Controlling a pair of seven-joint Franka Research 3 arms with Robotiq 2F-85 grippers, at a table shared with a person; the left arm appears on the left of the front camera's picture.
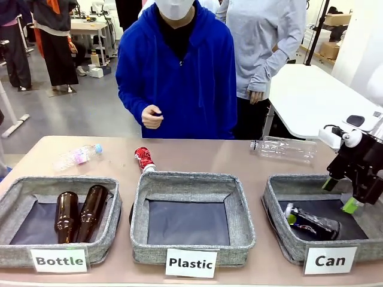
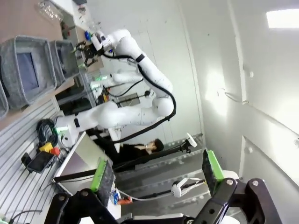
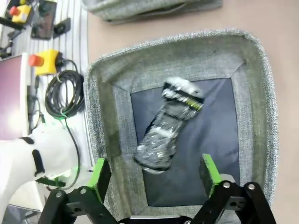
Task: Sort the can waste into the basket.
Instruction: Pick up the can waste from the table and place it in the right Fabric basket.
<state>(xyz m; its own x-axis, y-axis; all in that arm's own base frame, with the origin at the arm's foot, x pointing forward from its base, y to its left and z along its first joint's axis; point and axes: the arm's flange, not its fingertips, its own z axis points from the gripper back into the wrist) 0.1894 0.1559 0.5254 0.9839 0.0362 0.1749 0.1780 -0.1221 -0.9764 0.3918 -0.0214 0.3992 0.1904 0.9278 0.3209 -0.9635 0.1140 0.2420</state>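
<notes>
Right gripper (image 1: pixel 340 195) spread wide and empty, just above the basket (image 1: pixel 281 186) at the desk's (image 1: pixel 197 152) front right corner, with a crushed dark can (image 1: pixel 312 222) inside. Left gripper (image 2: pixel 156 173) wide too, raised clear. Red can (image 1: pixel 143 159) lying near the far edge, behind the Plastic basket (image 1: pixel 185 177). Likely trouble: snagging that rim on the reach across, or the dented can slipping out into the wrong basket.

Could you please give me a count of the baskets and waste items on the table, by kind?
Baskets: 3 (Bottle basket, Plastic basket, Can basket)
Brown glass bottles: 2
Clear plastic bottles: 2
Crushed cans: 2 (red can, dark can)
Total: 9
</notes>
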